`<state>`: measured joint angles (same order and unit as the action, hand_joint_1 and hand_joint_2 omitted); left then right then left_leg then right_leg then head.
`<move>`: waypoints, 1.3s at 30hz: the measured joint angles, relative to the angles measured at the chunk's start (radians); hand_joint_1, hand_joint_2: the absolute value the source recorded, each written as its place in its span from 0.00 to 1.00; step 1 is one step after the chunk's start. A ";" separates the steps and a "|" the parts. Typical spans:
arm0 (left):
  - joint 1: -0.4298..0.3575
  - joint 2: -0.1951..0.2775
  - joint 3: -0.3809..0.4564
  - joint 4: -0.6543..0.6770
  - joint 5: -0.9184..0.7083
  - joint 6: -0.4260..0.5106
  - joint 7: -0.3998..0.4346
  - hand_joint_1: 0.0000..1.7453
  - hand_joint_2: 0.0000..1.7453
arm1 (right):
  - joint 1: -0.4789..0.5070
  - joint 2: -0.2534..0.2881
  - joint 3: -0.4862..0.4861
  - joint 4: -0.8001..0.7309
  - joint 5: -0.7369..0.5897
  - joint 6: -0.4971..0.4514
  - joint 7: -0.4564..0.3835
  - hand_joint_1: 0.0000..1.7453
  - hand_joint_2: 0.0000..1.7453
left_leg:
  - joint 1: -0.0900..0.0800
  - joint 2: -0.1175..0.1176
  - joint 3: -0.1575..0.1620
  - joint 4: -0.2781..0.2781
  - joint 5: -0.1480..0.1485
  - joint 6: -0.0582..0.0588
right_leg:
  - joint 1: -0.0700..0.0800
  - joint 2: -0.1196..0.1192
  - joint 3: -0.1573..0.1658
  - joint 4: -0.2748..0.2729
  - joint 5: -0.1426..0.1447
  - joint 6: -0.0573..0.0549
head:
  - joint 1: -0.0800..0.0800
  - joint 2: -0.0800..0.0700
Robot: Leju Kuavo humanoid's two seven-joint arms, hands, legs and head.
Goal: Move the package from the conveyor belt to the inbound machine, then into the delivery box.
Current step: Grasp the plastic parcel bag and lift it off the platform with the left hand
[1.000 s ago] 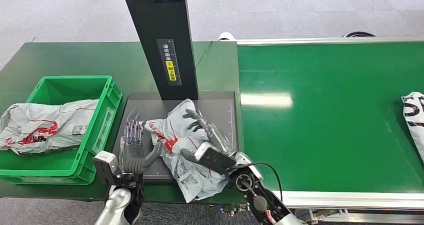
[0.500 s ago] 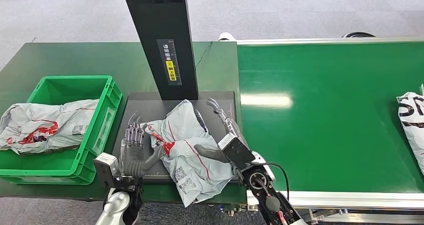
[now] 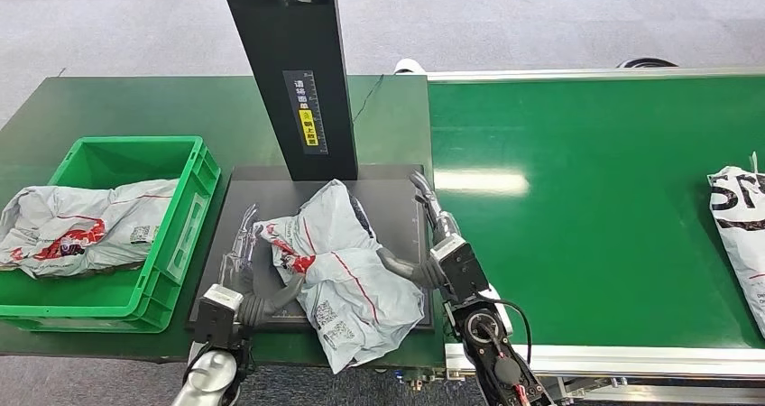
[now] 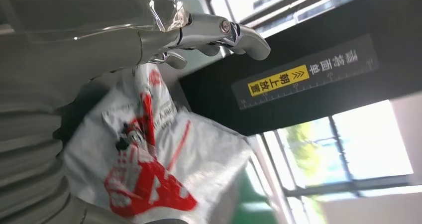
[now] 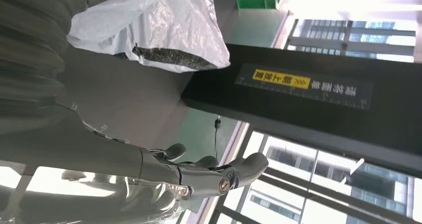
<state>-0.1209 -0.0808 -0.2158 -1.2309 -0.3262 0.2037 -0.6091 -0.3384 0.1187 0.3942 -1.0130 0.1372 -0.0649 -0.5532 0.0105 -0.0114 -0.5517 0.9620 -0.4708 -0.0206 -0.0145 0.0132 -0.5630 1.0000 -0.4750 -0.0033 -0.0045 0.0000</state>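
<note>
Both hands off the package on the inbound machine; right hand had pulled away.

Right hand point(image 3: 439, 244) fingers point(image 3: 424, 192) were spread wide and empty, having lifted off the package point(image 3: 338, 266) since a second ago and shifted to its conveyor belt point(image 3: 586, 207) side; left hand point(image 3: 245, 275) fingers were apart, holding nothing, thumb at the package's near edge, now lower on the platform; package lay crumpled on the inbound machine point(image 3: 262, 185) platform under the black post; so the first leg looked done, left hand likely to take it next to the delivery box point(image 3: 189, 198); second package point(image 3: 741, 221) sat farther along the belt.
</note>
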 joint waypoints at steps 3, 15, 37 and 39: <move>0.009 0.013 -0.016 -0.026 -0.214 0.086 0.072 0.00 1.00 | 0.026 -0.006 -0.041 -0.035 -0.018 -0.005 0.000 0.00 1.00 | 0.000 0.000 0.000 0.000 0.000 0.000 | 0.000 0.000 0.000 0.000 0.000 0.000 | 0.000 0.000; 0.032 0.035 -0.098 -0.038 -0.615 0.022 0.312 0.00 1.00 | 0.131 -0.021 -0.207 -0.146 -0.005 0.028 0.016 0.00 1.00 | 0.000 0.000 0.000 0.000 0.000 0.000 | 0.000 0.000 0.000 0.000 0.000 0.000 | 0.000 0.000; 0.024 0.029 -0.093 0.018 -0.664 -0.150 0.407 0.38 1.00 | 0.167 -0.003 -0.267 -0.161 0.036 0.048 0.017 0.00 1.00 | 0.000 0.000 0.001 0.000 0.000 0.000 | 0.000 -0.001 0.002 0.000 0.000 0.000 | 0.000 0.000; 0.017 0.025 -0.088 0.028 -0.663 -0.178 0.412 0.87 1.00 | 0.171 0.002 -0.272 -0.165 0.043 0.052 0.018 0.00 1.00 | 0.000 -0.001 0.002 0.000 0.000 0.000 | 0.000 -0.002 0.004 0.000 -0.001 0.000 | 0.000 0.000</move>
<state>-0.1040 -0.0554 -0.3034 -1.2030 -0.9894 0.0259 -0.1973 -0.1674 0.1207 0.1224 -1.1781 0.1800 -0.0129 -0.5347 0.0102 -0.0126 -0.5497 0.9620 -0.4711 -0.0204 -0.0148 0.0114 -0.5591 0.9998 -0.4755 -0.0029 -0.0046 0.0000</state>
